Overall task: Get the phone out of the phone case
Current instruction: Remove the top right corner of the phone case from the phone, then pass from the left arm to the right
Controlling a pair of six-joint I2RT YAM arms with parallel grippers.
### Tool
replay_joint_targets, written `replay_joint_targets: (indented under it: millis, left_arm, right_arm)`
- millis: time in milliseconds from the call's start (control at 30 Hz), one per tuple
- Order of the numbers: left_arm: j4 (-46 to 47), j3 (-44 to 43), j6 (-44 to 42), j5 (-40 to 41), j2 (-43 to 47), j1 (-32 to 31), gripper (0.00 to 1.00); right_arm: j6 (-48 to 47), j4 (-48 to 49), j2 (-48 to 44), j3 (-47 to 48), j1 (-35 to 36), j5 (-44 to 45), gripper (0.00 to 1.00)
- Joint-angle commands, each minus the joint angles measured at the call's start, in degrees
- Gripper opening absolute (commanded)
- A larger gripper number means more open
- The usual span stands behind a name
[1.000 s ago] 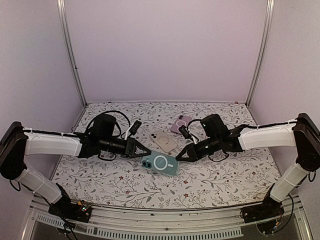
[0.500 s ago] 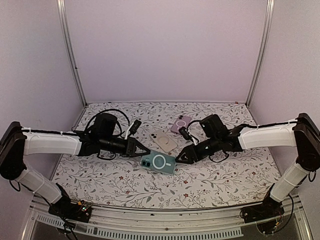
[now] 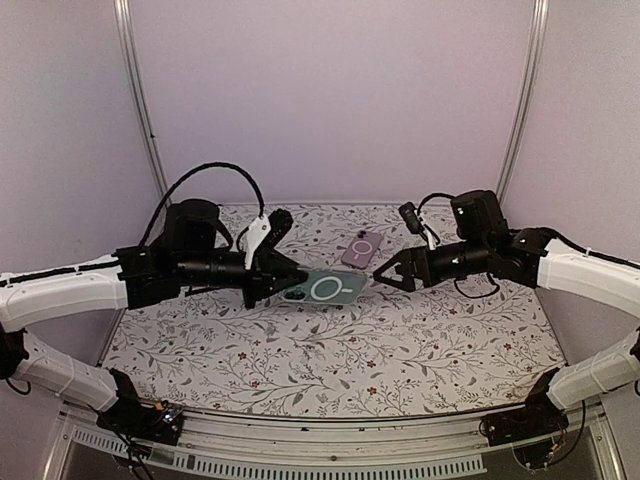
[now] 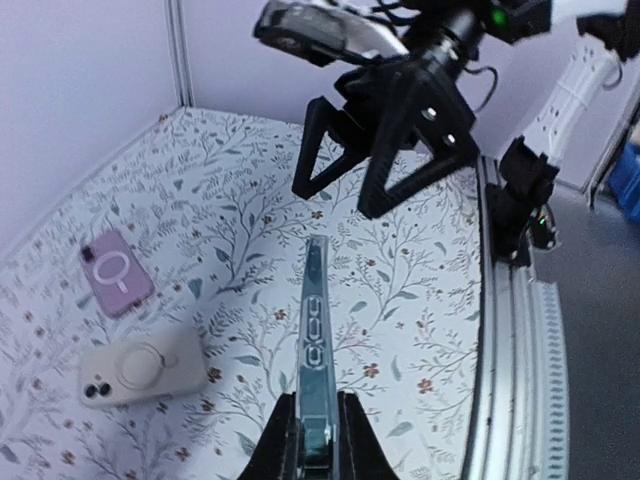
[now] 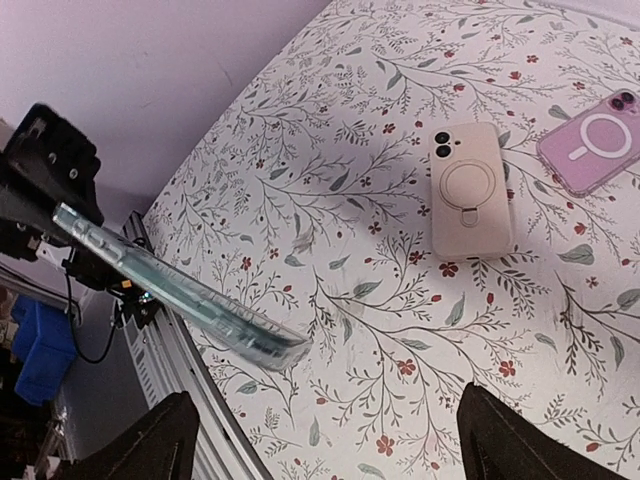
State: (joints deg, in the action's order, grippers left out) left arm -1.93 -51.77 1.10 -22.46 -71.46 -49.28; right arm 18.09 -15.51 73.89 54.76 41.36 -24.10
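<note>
Clamping one short end of the teal phone in its translucent case with a white ring on the back (image 3: 326, 288) in the left gripper (image 3: 283, 284), jaws clenched on it; holding it in the air above the floral-patterned tabletop (image 3: 430, 350), back face upward, roughly level, long axis reaching out toward the right arm; appearing edge-on in the left wrist view, running straight out from between the two black fingers (image 4: 270, 455) pinching its flat faces; facing its free end with the right gripper (image 3: 385, 277), jaws spread wide and grasping nothing, the fingertips near that end but apart from it; showing in the right wrist view as a tilted slab off to the left, outside the gap between the open fingers; lying flat on the tabletop beneath and beyond, a cream phone case with a round ring grip (image 5: 470, 185) and a lilac translucent phone case with a white ring (image 5: 595, 140), the two close beside each other without touching, both well apart from either gripper.
</note>
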Motion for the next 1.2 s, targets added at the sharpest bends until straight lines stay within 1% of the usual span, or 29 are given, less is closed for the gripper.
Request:
replay_joint_targets:
  millis: [0, 133, 233, 367, 433, 500, 600, 667, 833, 933, 1000, 1067, 1167]
  left_arm:
    - [9.5, 4.2, -25.8, 7.2, 4.8, -5.9, 0.0]
    - [11.5, 7.1, -39.7, 7.1, 6.4, -8.5, 0.0]
    - [15.1, 9.8, -48.4, 10.1, 7.2, -10.6, 0.0]
    - [20.7, 12.7, -56.9, 13.7, 7.7, -12.4, 0.0]
    - [22.4, 13.4, -59.6, 14.2, 7.7, -12.8, 0.0]
    - [24.4, 14.0, -62.5, 14.1, 7.8, -13.0, 0.0]
    - [25.4, 14.2, -66.1, 12.6, 8.1, -13.4, 0.0]
    - [25.9, 14.4, -68.0, 11.8, 8.0, -13.8, 0.0]
    - [26.3, 15.1, -70.3, 10.7, 8.2, -15.4, 0.0]
    - [28.0, 16.4, -71.4, 11.4, 8.4, -16.8, 0.0]
    - [28.4, 16.9, -72.0, 12.0, 8.3, -17.6, 0.0]
    - [28.9, 17.4, -73.1, 13.0, 7.9, -18.5, 0.0]
    - [30.0, 17.9, -74.0, 14.6, 7.2, -19.3, 0.0]
  right_arm:
    - [5.6, -3.6, -3.9, -0.4, -6.4, -3.5, 0.95]
    - [10.8, -3.5, -5.7, -1.5, -13.3, -13.9, 0.96]
    - [15.1, -3.0, -4.7, -1.4, -14.3, -22.0, 0.96]
    - [22.0, -2.0, -2.8, -3.0, -14.3, -30.0, 0.96]
    - [26.0, 1.2, -2.9, -5.5, -14.3, -33.5, 0.96]
    - [32.2, 5.2, -3.3, -8.8, -14.3, -36.5, 0.96]
    - [39.7, 13.1, -3.6, -13.9, -13.9, -40.9, 0.96]
    - [44.7, 17.4, -3.6, -15.7, -13.2, -41.7, 0.96]
    - [49.3, 22.0, -2.9, -16.2, -10.9, -40.3, 0.96]
    - [52.8, 27.3, -2.5, -17.1, -9.3, -38.9, 0.96]
    - [57.2, 31.8, -1.9, -18.2, -7.8, -37.9, 0.95]
    - [60.0, 35.2, -0.9, -18.5, -6.1, -37.4, 0.93]
    - [63.1, 38.1, 1.1, -18.0, -4.3, -37.3, 0.87]
